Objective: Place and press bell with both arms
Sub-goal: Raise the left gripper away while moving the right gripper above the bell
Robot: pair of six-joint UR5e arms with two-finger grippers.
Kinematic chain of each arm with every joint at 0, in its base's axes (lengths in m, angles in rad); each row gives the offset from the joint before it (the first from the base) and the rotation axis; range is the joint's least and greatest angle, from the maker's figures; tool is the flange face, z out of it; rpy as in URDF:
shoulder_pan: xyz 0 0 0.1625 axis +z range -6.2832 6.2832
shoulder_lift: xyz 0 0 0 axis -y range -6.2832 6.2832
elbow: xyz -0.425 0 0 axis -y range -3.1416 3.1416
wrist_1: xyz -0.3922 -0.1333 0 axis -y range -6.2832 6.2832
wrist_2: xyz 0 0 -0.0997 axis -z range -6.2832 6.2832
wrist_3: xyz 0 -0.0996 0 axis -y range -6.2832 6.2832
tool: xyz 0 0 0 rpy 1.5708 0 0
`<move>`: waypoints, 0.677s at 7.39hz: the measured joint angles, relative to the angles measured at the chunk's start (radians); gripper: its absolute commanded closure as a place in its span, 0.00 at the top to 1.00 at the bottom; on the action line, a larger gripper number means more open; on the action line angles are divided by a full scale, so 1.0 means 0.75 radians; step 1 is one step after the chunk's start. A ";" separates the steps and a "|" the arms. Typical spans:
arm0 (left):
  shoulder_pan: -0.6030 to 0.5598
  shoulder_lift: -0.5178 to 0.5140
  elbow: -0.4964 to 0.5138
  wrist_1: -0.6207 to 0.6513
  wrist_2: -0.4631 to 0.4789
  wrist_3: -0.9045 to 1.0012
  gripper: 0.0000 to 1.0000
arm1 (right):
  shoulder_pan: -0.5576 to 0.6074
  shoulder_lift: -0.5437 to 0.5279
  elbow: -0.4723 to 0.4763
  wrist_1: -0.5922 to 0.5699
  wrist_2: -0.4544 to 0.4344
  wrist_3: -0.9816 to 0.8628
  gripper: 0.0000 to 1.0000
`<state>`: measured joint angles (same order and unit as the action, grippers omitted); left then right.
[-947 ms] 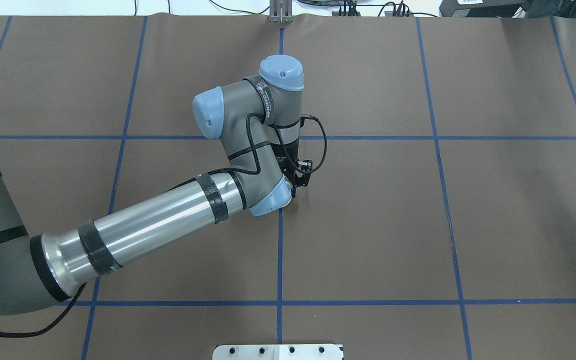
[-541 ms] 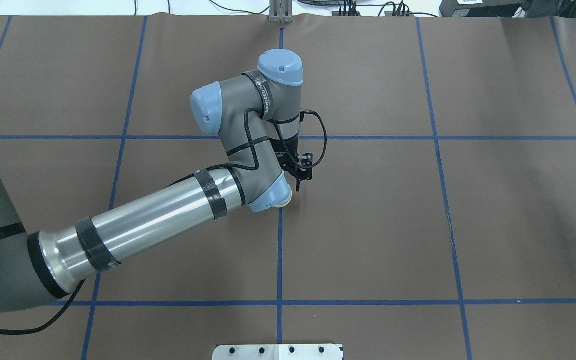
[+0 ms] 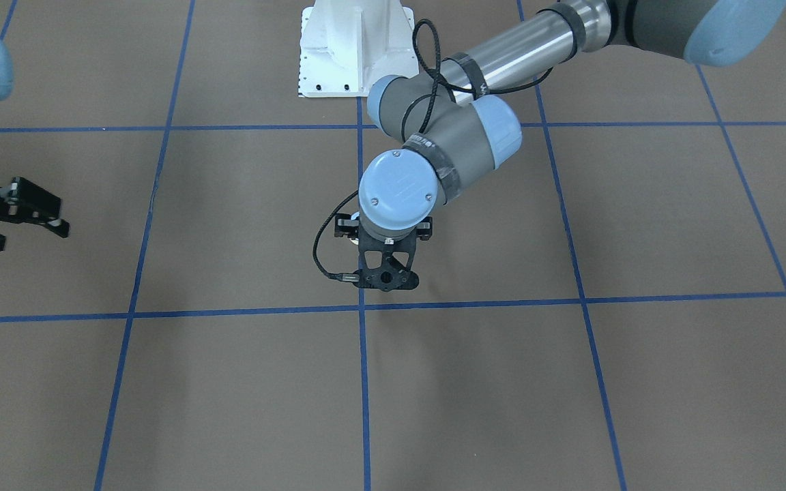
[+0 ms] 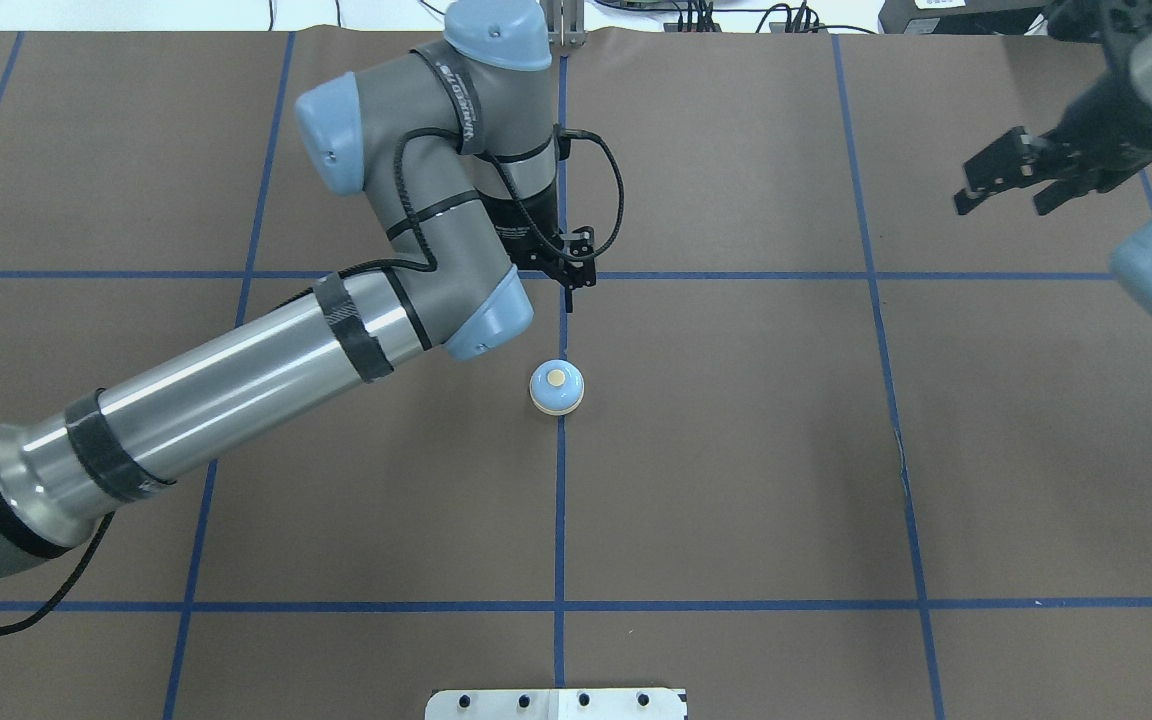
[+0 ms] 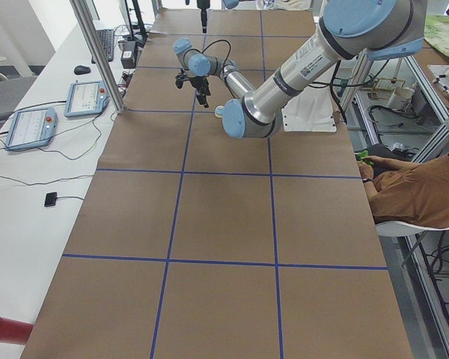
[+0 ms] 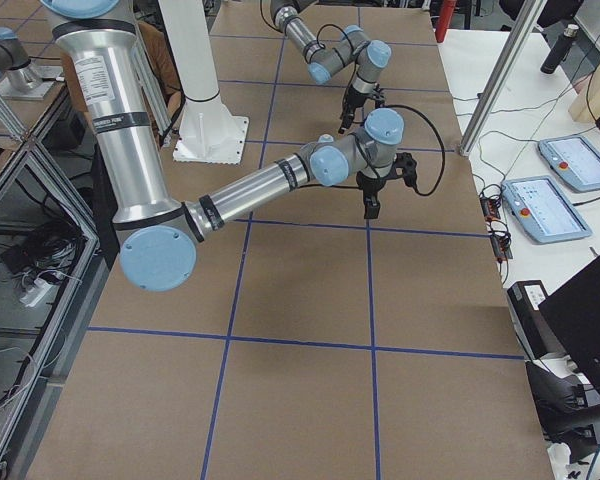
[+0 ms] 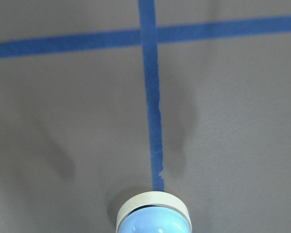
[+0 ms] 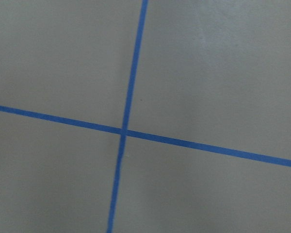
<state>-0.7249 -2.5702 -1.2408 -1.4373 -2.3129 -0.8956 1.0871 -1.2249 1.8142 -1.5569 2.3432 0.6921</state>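
The bell (image 4: 556, 387), a light-blue dome with a cream base and button, stands free on the brown mat on a blue tape line. It also shows at the bottom of the left wrist view (image 7: 154, 219). My left gripper (image 4: 568, 295) hangs above the mat just beyond the bell. It is apart from the bell, empty, and looks open. In the front-facing view the left wrist (image 3: 396, 191) hides the bell. My right gripper (image 4: 1001, 205) is open and empty, high at the far right. It also shows in the front-facing view (image 3: 30, 237).
Blue tape lines (image 4: 560, 500) divide the brown mat into squares. The white pedestal base (image 3: 348, 48) stands at the robot's edge. A metal post (image 4: 561, 25) stands at the far edge. A seated operator (image 5: 419, 187) and control tablets (image 5: 90, 97) flank the table.
My left gripper has let go of the bell, risen and moved away toward the far edge, leaving the bell uncovered on the mat. My right arm has come in from the right.
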 measured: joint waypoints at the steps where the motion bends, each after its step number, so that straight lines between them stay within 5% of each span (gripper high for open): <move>1: -0.044 0.134 -0.160 0.025 -0.001 0.014 0.92 | -0.137 0.099 0.008 -0.001 -0.102 0.227 0.70; 2: -0.084 0.274 -0.298 0.034 0.000 0.067 0.91 | -0.268 0.179 0.013 -0.003 -0.208 0.415 0.17; 3: -0.126 0.413 -0.409 0.038 0.002 0.167 0.91 | -0.395 0.245 0.009 -0.004 -0.318 0.549 0.00; 5: -0.230 0.648 -0.585 0.044 -0.001 0.366 0.91 | -0.599 0.389 -0.059 -0.008 -0.493 0.720 0.00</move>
<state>-0.8975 -2.0844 -1.6798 -1.4046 -2.3139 -0.6210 0.6378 -0.9328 1.7699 -1.5627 1.9732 1.2323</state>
